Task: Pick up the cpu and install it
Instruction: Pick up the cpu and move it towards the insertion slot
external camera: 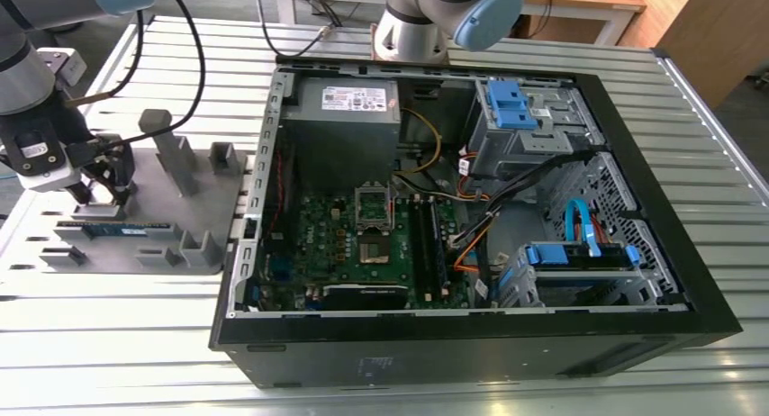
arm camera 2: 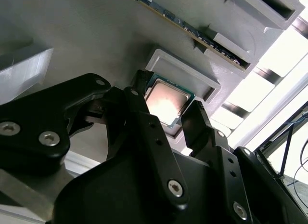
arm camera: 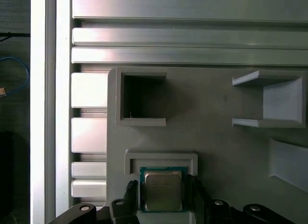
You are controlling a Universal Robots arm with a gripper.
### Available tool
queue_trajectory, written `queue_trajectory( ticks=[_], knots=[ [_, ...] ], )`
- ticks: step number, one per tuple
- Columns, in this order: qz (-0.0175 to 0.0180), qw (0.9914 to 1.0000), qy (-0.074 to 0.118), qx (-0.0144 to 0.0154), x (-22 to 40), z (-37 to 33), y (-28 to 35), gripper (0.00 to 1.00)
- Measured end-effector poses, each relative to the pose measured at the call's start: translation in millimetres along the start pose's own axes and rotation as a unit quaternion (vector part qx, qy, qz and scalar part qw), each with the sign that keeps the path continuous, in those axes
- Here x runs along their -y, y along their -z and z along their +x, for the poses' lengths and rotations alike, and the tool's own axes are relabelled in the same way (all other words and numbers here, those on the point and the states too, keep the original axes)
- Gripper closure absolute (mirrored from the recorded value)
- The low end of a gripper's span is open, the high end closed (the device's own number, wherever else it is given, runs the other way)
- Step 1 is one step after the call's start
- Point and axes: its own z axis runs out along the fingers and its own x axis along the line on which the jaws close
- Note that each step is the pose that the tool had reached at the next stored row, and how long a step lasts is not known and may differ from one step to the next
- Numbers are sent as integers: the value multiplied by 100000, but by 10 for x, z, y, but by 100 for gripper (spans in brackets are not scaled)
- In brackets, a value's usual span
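item: cpu [arm camera: 162, 190], flat square chip with a metal lid, seated in a shallow nest on the grey fixture plate [external camera: 180, 213], on the table [external camera: 121, 344] to the exterior view's left of the open computer case [external camera: 481, 335].
gripper [external camera: 103, 198]: directly over it, jaws spread astride two opposite edges; contact not discernible.
handling (judged): light, rigid, smooth-topped, fragile underside. take by the side edges, kept level.

The cpu's [arm camera: 162, 190] metal lid is shiny, the fixture plate [arm camera: 216, 127] matt grey, the table [arm camera: 192, 36] brushed metal.
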Motion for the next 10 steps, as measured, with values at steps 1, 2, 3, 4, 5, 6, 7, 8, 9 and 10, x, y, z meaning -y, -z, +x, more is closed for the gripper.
queue_trajectory(
  ticks=[1, 2, 3, 4, 5, 6, 7, 8, 9, 10],
  knots=[
    [-1, 100000, -1, -29, 0, 0, 0, 44],
    [0, 100000, 2, -69, 0, 0, 0, 44],
    [0, 100000, 2, -102, 0, 0, 0, 44],
    [0, 100000, 0, -136, 0, 0, 0, 44],
    [1, 100000, 1, -169, 0, 0, 0, 44],
    [2, 100000, 2, -209, 0, 0, 0, 44],
    [2, 100000, 4, -244, 0, 0, 0, 44],
    [1, 100000, 2, -277, 0, 0, 0, 44],
    [4, 100000, 0, -315, 0, 0, 0, 44],
    [3, 99999, 5, -347, 0, 0, 0, 44]
  ],
)
